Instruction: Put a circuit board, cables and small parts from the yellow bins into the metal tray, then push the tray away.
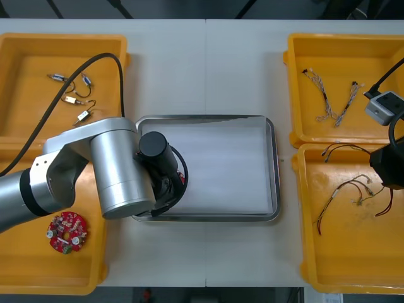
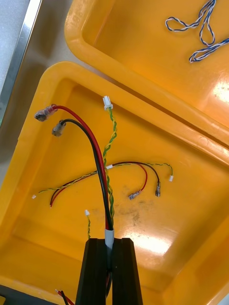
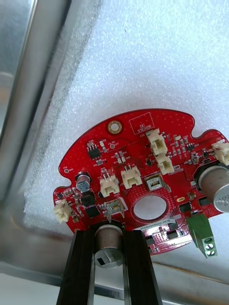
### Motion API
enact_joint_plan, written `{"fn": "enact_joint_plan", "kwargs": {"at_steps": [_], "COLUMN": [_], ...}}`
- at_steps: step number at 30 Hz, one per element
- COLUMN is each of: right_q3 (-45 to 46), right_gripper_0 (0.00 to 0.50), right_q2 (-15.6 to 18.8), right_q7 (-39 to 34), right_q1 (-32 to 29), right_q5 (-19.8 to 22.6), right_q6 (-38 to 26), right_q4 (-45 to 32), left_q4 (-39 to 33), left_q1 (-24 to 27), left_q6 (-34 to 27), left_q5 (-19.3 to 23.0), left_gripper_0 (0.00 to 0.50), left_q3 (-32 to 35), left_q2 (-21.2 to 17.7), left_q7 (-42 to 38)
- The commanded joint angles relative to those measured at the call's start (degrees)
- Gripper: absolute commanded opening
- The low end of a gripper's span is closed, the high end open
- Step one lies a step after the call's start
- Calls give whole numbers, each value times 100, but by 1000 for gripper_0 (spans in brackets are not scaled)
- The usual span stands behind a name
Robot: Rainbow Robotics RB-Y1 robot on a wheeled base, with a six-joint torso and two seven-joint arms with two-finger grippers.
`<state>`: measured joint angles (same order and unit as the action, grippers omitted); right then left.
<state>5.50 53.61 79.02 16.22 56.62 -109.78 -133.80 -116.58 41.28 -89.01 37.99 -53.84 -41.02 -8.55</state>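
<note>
looked straight down first. found the silver left arm (image 1: 117, 167) reaching over the near left corner of the shiny white-lined metal tray (image 1: 270, 165) at the middle of the light table (image 1: 208, 63). saw the black right arm (image 1: 386, 165) at the table's right edge, above the near right yellow plastic bin (image 1: 353, 262), with thin red, black and yellow cables (image 1: 344, 189) strewn on that bin's floor. noted twisted blue and white cables (image 1: 331, 101) in the far right yellow bin (image 1: 292, 95), small metal parts (image 1: 72, 95) in the far left yellow bin (image 1: 19, 63), and one round red circuit board (image 1: 65, 232) lying in the near left yellow bin (image 1: 25, 265).

turned to the right wrist view. found the right gripper (image 2: 109, 240) pinching a bundle of red, black and twisted yellow-green wires (image 2: 102, 162) between its black fingers, over the near right bin's floor, the bundle's ends splaying out beyond the fingertips. saw a loose cable (image 2: 133, 166) of the same colours lying on the floor beyond.

turned to the left wrist view. found the left gripper (image 3: 109, 231) clamped on a small silver cylinder (image 3: 109, 245) at the rim of a second round red circuit board (image 3: 138, 162) crowded with white sockets. placed that board over the tray's white lining, close to a corner of the metal rim. could not tell whether it rested on the lining or hung just above.
</note>
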Motion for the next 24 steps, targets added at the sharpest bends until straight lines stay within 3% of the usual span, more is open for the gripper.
{"fn": "enact_joint_plan", "kwargs": {"at_steps": [1, 2, 5, 7, 8, 9, 13, 18, 20, 22, 24], "right_q3": [162, 162, 162, 162, 162, 162, 162, 162, 162, 162, 162], "right_gripper_0": [0, 0, 0, 0, 0, 0, 0, 0, 0, 0, 0], "right_q2": [212, 212, 212, 212, 212, 212, 212, 212, 212, 212, 212], "right_q7": [-18, -18, -18, -18, -18, -18, -18, -18, -18, -18, -18], "right_q1": [136, 136, 136, 136, 136, 136, 136, 136, 136, 136, 136], "right_q5": [42, 42, 42, 42, 42, 42, 42, 42, 42, 42, 42], "right_q6": [-22, -22, -22, -22, -22, -22, -22, -22, -22, -22, -22], "right_q4": [-146, -146, -146, -146, -146, -146, -146, -146, -146, -146, -146], "left_q4": [13, 39, 39, 39, 39, 39, -5, -172, -268, -479, -532], "left_q1": [222, 222, 222, 222, 222, 222, 302, 469, 565, 794, 855], "left_q6": [76, 76, 76, 120, 120, 155, 182, 147, 112, 41, 24], "left_q5": [-134, -125, -134, -143, -143, -143, -134, 50, 270, 780, 947], "left_gripper_0": [16, 22, 101, 195, 195, 291, 382, 437, 449, 476, 484], "left_q3": [-171, -171, -179, -171, -171, -171, -171, -109, 14, 304, 418], "left_q2": [103, 103, 85, 76, 76, 76, 50, -56, -161, -381, -460], "left_q7": [-182, -173, -165, -182, -182, -182, -200, -235, -235, -209, -191]}}
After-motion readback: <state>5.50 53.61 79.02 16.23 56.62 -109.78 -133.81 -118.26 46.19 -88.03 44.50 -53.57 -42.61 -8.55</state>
